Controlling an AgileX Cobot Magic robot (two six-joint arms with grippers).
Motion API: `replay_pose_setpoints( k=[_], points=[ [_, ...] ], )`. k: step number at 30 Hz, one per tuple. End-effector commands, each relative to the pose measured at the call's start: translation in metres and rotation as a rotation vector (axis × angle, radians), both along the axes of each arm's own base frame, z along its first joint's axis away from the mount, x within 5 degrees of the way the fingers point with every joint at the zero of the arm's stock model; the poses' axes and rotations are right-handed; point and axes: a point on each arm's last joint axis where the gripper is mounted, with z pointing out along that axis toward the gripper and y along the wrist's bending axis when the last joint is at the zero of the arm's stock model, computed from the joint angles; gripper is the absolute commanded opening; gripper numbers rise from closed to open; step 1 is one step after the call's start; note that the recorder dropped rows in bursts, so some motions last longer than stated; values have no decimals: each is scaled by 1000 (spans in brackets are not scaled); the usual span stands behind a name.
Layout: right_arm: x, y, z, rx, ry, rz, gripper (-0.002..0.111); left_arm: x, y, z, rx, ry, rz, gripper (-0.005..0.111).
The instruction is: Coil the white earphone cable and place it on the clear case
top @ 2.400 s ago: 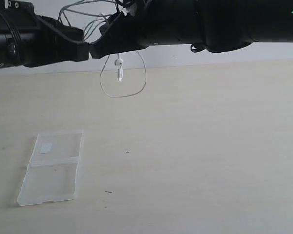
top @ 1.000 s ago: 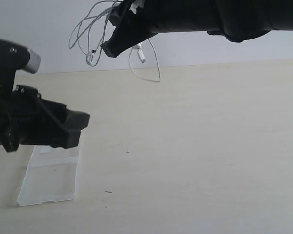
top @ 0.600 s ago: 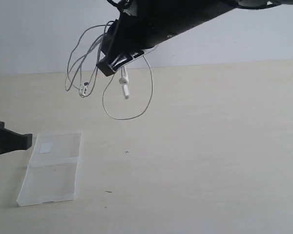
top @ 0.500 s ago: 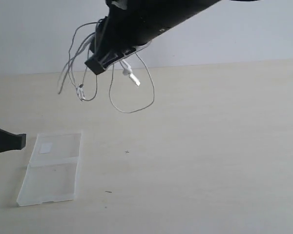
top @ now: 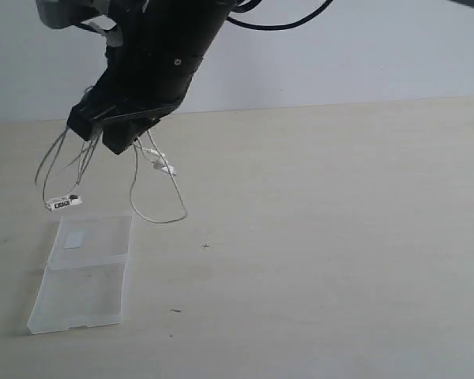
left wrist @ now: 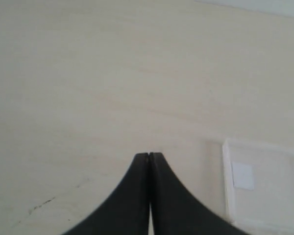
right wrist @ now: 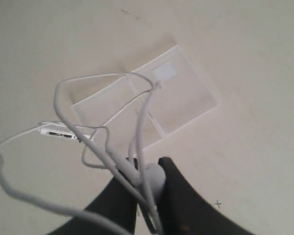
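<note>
Above the clear case, pinching the dangling white earphone cable in the right end effector: lower centred, settle loops, then release.

Soft, even light; slight blur

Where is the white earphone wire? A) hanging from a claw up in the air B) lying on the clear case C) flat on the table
A: the white earphone cable hangs in loops from the right claw, up off the table and not lying on the clear case.
</note>
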Motion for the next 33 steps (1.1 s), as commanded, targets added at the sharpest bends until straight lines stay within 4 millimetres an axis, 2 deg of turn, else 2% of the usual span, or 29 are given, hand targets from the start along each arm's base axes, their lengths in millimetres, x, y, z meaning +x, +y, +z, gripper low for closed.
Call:
replay_pose_setpoints(
  k=[1, 5, 11, 14, 21, 27, 28, 33],
  points=[
    [1, 26, -3, 23, 60, 3, 0, -5, 20, -3, -95, -28, 73, 0],
    [-8, 55, -1, 69, 67, -8, 0, -9, 34, -4, -114, -32, 151, 0],
    [-17, 82, -6, 107, 70, -11, 0, -10, 37, -5, -100, -24, 179, 0],
    [-13, 88, -9, 139, 48, -24, 0, -11, 37, -5, -98, -23, 182, 0],
    [-6, 96, -32, 134, 81, -79, 0, -10, 36, -5, -104, -26, 172, 0],
    [5, 104, -45, 199, 86, -210, 0, -10, 36, -5, -104, -26, 172, 0],
    [10, 105, -48, 216, 99, -284, 0, -10, 36, -5, -106, -27, 170, 0],
    [16, 101, -55, 174, 93, -421, 0, -9, 35, -4, -130, -37, 174, 0]
  ],
)
